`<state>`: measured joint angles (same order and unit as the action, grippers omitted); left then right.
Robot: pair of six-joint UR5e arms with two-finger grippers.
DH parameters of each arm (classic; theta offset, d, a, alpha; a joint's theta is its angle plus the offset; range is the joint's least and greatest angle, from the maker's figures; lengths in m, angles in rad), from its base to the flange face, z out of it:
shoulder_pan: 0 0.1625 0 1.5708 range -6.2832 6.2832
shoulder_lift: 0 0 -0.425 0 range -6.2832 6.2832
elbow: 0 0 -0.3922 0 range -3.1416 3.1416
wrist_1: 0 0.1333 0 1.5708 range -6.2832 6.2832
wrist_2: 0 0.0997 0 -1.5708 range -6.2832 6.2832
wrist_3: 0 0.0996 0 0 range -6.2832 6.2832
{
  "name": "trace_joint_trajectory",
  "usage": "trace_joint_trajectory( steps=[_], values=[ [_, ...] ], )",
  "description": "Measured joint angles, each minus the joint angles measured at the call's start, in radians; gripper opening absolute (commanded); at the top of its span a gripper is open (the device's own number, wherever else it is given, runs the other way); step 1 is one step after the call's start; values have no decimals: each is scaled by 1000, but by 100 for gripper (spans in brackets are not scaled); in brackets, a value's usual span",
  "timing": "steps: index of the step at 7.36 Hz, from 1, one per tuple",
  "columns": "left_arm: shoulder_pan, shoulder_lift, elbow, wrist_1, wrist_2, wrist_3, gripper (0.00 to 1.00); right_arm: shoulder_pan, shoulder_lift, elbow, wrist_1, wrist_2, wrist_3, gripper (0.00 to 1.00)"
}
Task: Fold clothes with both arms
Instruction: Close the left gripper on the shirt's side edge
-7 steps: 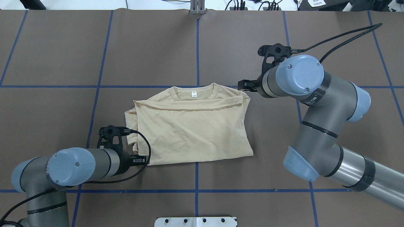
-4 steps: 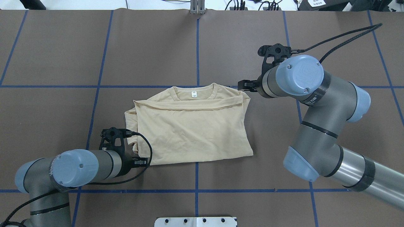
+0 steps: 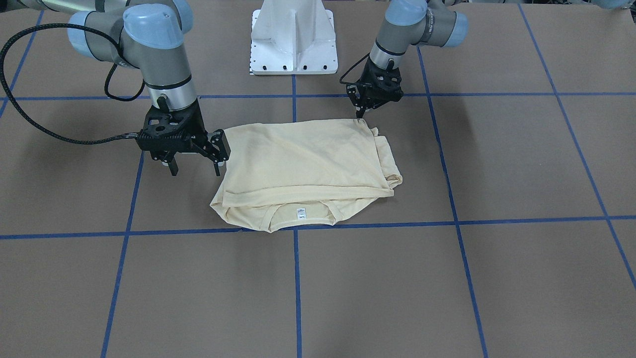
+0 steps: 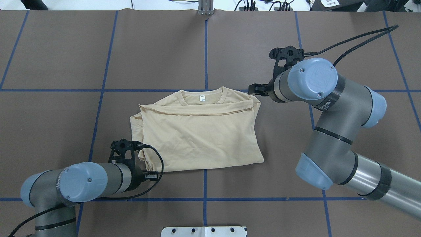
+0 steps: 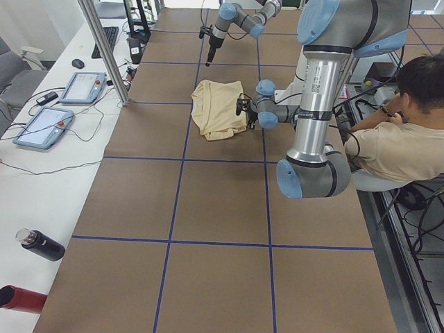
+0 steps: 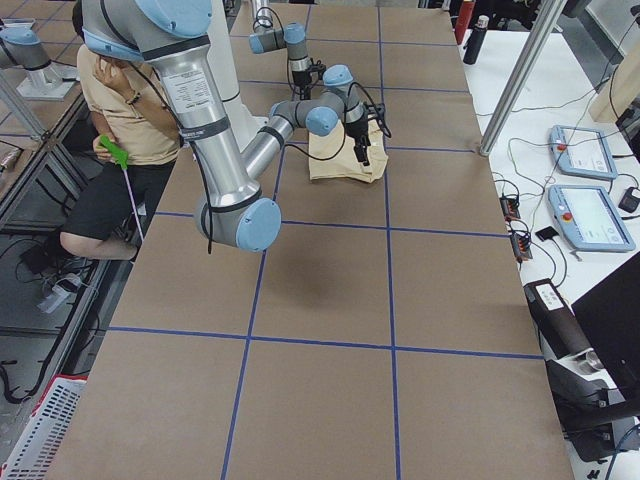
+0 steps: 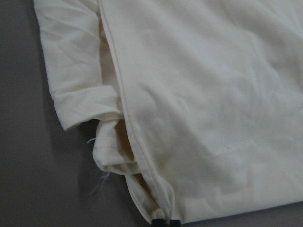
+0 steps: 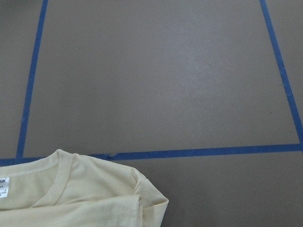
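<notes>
The cream T-shirt (image 4: 200, 138) is lying part-folded at the centre of the brown table (image 4: 250, 39), with its neck label (image 4: 202, 97) at 12 o'clock in the overhead view. The thin knit is judged light, limp and prone to slipping over itself, so hems and corners are offering the best hold. The left gripper (image 3: 358, 117) is sitting at the 7 o'clock hem corner, jaws together and apparently pinching it. The right gripper (image 3: 195, 171) is hovering, jaws apart, beside the 2 o'clock shoulder. Room is showing all round, widest toward the sides.
</notes>
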<state>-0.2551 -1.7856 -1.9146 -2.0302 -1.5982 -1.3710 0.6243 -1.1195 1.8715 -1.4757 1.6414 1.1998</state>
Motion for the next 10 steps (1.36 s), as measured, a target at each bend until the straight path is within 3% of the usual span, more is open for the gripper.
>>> trace_joint_trajectory(
  steps=[3,5,7,10],
  values=[
    [-82,49,-3,2,1,109,0,0,0,0,0,0,0,100],
    [-226,56,39,2,1,275,0,0,0,-1,0,0,6,100],
    [-347,35,64,6,-22,410,99,-2,1,0,0,-1,12,100],
    [-336,30,-21,15,-116,327,100,-3,0,1,0,-2,16,100]
  ],
)
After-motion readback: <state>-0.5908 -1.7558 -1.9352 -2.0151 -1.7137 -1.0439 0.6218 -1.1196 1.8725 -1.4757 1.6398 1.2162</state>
